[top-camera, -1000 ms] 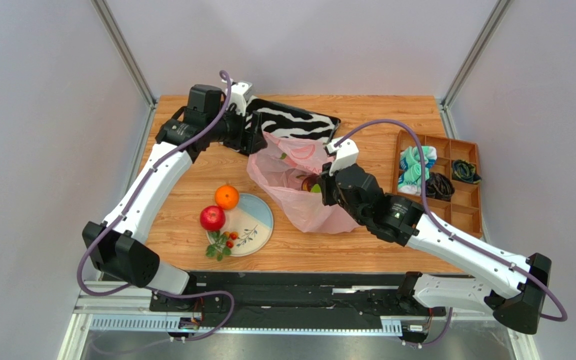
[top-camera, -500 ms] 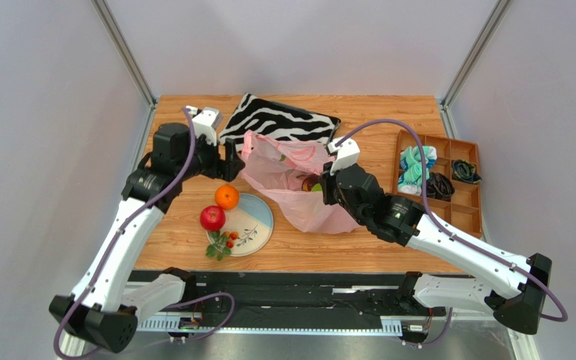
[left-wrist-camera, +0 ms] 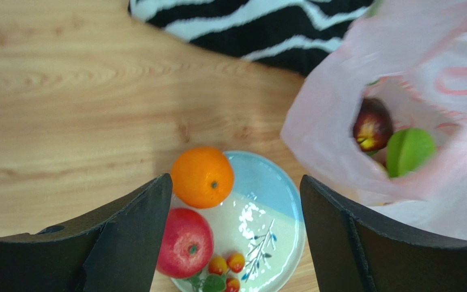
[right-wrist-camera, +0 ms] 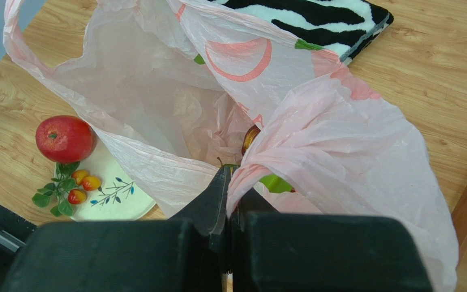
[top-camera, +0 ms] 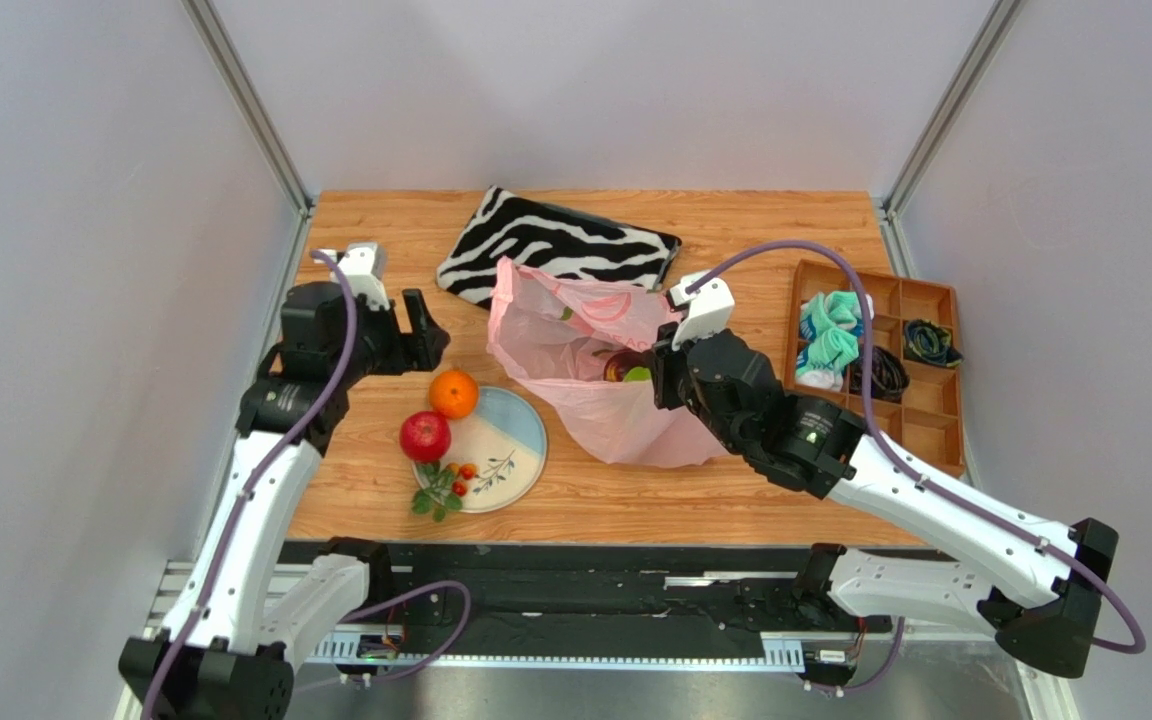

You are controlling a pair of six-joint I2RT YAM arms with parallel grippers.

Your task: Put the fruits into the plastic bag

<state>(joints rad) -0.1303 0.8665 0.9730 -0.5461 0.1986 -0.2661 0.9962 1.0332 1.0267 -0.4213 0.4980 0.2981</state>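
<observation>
The wooden tabletop (top-camera: 387, 225) carries everything. The biggest thing on it is the pink plastic bag (top-camera: 582, 405), lying about mid-tabletop with its mouth gaping toward the left edge. The right end effector (right-wrist-camera: 227, 188) is clamped tight on a bunched fold of the bag's rim and props the mouth up. Inside I can make out a dark maroon fruit (left-wrist-camera: 373, 125) and a green one (left-wrist-camera: 409, 151).

Just beside the bag, toward the near edge, sits the blue-and-cream plate (top-camera: 515, 435). The left end effector (top-camera: 425, 333) hangs above its far-left rim, jaws spread wide and holding nothing.

On the plate are the orange (top-camera: 453, 393) at the far rim, the red apple (top-camera: 423, 437) touching it, and the small berry sprig (top-camera: 447, 488) at the near rim.

I'd say the step in hand is fetching the next fruit. The orange looks likeliest, as it sits between the open fingers in the wrist view. The next move calls for coming straight down and closing around the orange without knocking the apple.
</observation>
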